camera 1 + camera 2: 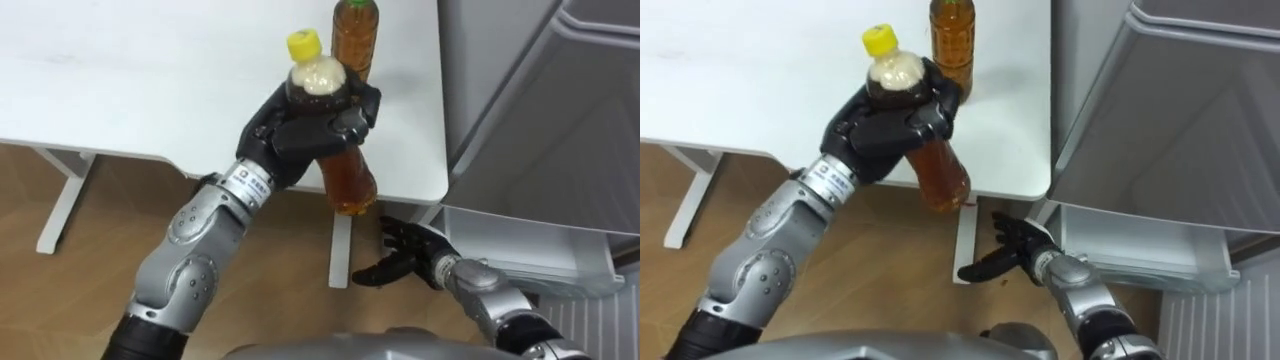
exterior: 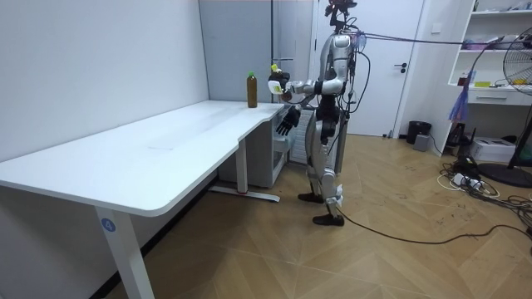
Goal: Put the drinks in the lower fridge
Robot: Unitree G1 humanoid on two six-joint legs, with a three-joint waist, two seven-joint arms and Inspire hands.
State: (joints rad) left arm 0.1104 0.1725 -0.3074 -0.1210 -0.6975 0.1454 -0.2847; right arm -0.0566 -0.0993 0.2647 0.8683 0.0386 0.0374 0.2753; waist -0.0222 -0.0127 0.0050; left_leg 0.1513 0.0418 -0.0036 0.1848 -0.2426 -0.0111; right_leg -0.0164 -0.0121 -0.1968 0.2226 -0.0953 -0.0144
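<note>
Left eye view: transfer step. The left hand (image 1: 300,135) is closed round the yellow-capped tea bottle (image 1: 350,180), held tilted above the worktop (image 1: 120,90) edge. A second tea bottle (image 1: 358,35) stands upright on the worktop behind it. The right hand (image 1: 400,255), fingers loosely spread and holding nothing, hangs low beside the fridge (image 1: 540,120).
Room view: the robot stands at the worktop's far end, next to the fridge.
Right eye view: the lower compartment (image 1: 1140,250) appears open. Next move, as judged: pass the held bottle, lower end first, to the right hand, lower it into the compartment, then fetch the second.
</note>
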